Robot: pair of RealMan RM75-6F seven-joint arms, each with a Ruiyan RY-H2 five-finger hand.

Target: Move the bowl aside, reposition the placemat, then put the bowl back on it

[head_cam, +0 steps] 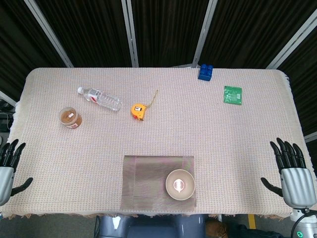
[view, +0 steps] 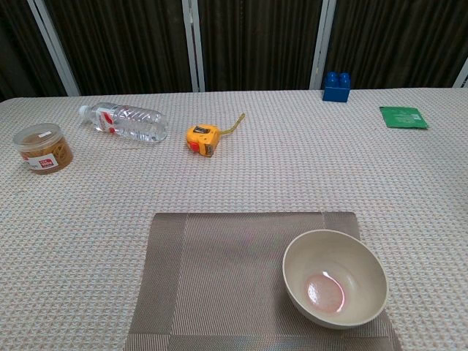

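Both our hands hang spread and empty over the table's side edges; the bowl (head_cam: pixel 180 184) sits on the mat (head_cam: pixel 148 178).

Left to right: our left hand (head_cam: pixel 7 166) holds nothing, fingers apart, at the table's (head_cam: pixel 198 129) eight o'clock; jar (head_cam: pixel 71 117), bottle (head_cam: pixel 99 98) and tape measure (head_cam: pixel 138 110) lie toward ten o'clock; the mat lies at six o'clock, the bowl upright on its right part; a blue block (head_cam: pixel 205 72) and green packet (head_cam: pixel 233 94) sit toward one o'clock; our right hand (head_cam: pixel 293 174) holds nothing, fingers apart, at four o'clock.
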